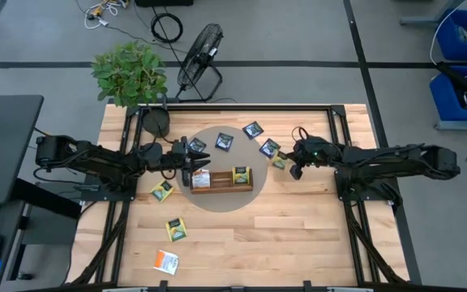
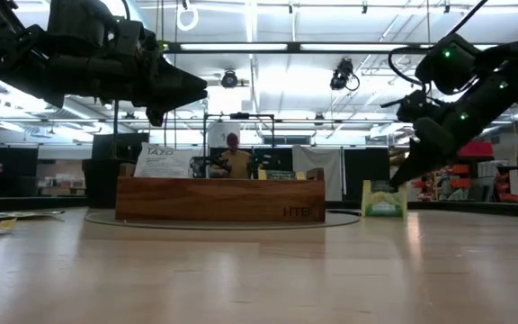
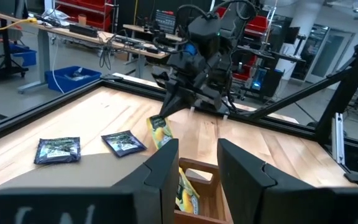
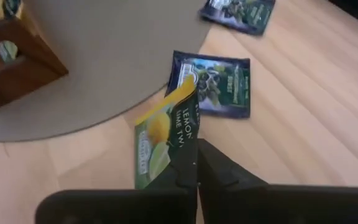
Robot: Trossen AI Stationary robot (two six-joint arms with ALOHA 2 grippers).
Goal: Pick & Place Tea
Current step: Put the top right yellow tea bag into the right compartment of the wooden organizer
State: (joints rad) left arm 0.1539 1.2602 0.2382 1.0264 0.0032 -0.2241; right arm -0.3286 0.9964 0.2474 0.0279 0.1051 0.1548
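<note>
Yellow-green tea sachet [image 4: 165,140] pinched (by its edge) between right gripper [image 4: 196,163] jaws.

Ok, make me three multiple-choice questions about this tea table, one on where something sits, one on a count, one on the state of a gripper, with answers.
1. Where is the wooden tray?
A. On the round grey mat
B. On the floor by the fan
C. At the table's near edge

2. How many dark navy sachets lie flat on the table in the high view?
A. One
B. Four
C. Seven

3. What is the right gripper doing?
A. Open above the tray
B. Shut on nothing
C. Shut on a yellow-green lemon sachet

Answers: 1 A, the tray stands on the round grey mat. 2 B, four dark navy sachets show beyond the tray. 3 C, the right wrist view shows the fingers pinching the yellow-green lemon sachet by its edge, tilted up.
</note>
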